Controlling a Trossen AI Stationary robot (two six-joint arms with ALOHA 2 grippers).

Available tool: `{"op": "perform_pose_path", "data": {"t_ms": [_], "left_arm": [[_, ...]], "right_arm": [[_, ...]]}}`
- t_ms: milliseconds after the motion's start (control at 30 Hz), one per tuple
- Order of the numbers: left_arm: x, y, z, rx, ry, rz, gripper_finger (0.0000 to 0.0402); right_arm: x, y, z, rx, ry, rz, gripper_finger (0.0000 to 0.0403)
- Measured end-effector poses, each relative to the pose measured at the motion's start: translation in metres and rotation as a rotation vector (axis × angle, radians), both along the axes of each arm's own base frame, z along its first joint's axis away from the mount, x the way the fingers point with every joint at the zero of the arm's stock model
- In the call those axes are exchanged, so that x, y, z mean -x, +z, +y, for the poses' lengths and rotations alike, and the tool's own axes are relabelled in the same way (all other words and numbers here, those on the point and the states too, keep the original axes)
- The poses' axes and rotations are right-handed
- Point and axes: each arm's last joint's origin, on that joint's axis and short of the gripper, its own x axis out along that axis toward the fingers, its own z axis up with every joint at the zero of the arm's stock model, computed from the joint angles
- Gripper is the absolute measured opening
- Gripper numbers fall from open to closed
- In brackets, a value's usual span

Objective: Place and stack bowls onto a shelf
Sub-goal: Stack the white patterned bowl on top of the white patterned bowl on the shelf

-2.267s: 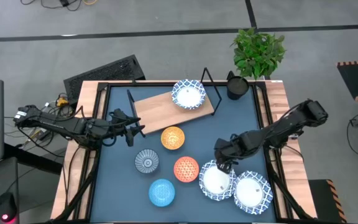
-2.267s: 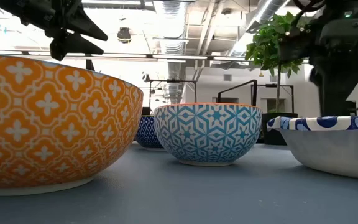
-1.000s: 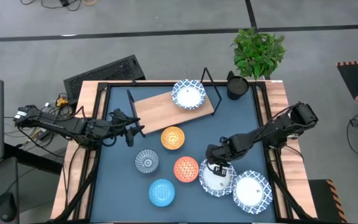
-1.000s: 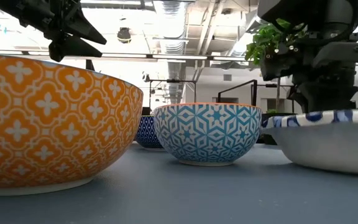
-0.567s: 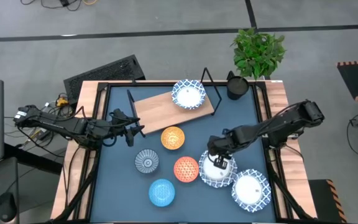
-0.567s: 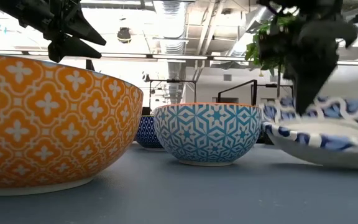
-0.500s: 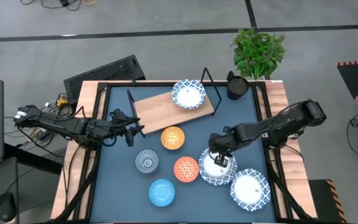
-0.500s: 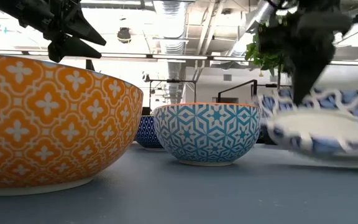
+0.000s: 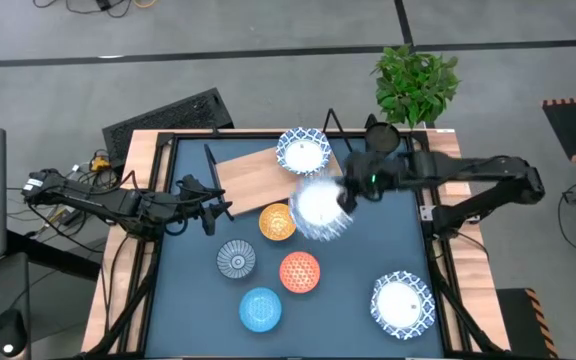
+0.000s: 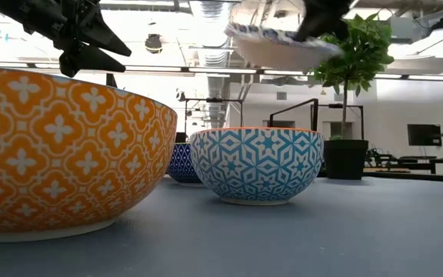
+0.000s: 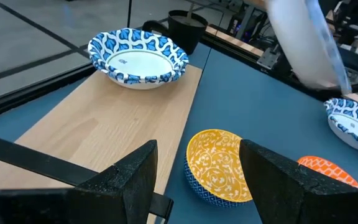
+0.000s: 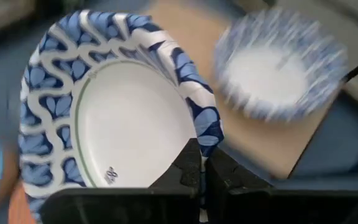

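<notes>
The left gripper stands open over the shelf. A white bowl sits at its eleven o'clock, a yellow bowl just beyond the fingers, and a blurred bowl hangs tilted at two o'clock.

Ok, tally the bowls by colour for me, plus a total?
White with blue rim: 3, on the shelf, in the right claw, on the table
Yellow-orange: 1
Red-orange: 1
Grey-blue patterned: 1
Light blue: 1
Total: 7

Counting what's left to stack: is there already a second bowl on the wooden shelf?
No: the shelf carries one white bowl; the right gripper holds another bowl in the air.
</notes>
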Motion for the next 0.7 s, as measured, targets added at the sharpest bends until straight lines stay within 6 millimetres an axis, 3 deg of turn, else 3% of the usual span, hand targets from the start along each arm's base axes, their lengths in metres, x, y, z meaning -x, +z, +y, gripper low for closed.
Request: {"op": "perform_pose_path", "data": {"t_ms": [133,333,533,700], "left_arm": [[0.0,0.0,0.0,0.0,0.0,0.0,0.0213],[0.0,0.0,0.0,0.001,0.0,0.003,0.0213],[0.0,-0.001,0.0,0.001,0.0,0.008,0.0213],[0.001,-0.002,0.0,0.0,0.0,0.016,0.0213]], "right_arm": [[-0.009,0.023,-0.034,0.027,-0.145,-0.124,0.0021],[-0.027,0.025,-0.094,0.043,-0.288,-0.146,0.0021],[-0.045,0.002,-0.15,-0.031,-0.329,-0.086,0.0021],[-0.053,-0.028,-0.185,-0.132,-0.333,-0.031,0.0021]]}}
